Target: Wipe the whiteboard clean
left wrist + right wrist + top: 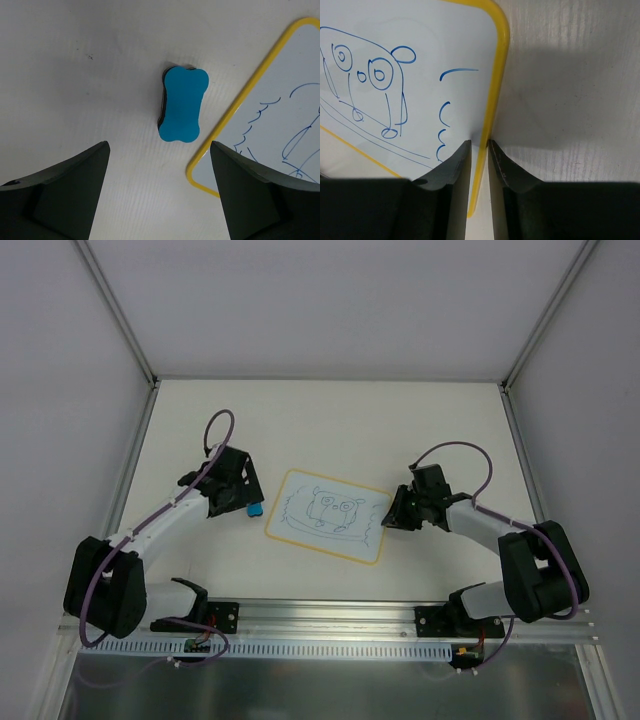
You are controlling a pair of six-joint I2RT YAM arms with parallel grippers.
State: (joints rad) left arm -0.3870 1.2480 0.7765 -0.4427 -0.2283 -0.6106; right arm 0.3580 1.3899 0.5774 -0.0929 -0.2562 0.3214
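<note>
The whiteboard (325, 515) lies flat mid-table, with a yellow border and a blue doodle of a face. In the right wrist view, my right gripper (479, 142) pinches the whiteboard's (420, 40) yellow right border, one finger over the white surface and one on the table side. From above, the right gripper (388, 520) sits at the board's right edge. A blue eraser (254, 509) rests on the table just left of the board. My left gripper (159, 145) hovers open over the table, the eraser (182, 105) ahead of its fingertips and untouched. The whiteboard's corner (280, 125) shows by its right finger.
White walls with metal corner posts (120, 315) enclose the table on three sides. A slotted metal rail (330, 645) with both arm bases runs along the near edge.
</note>
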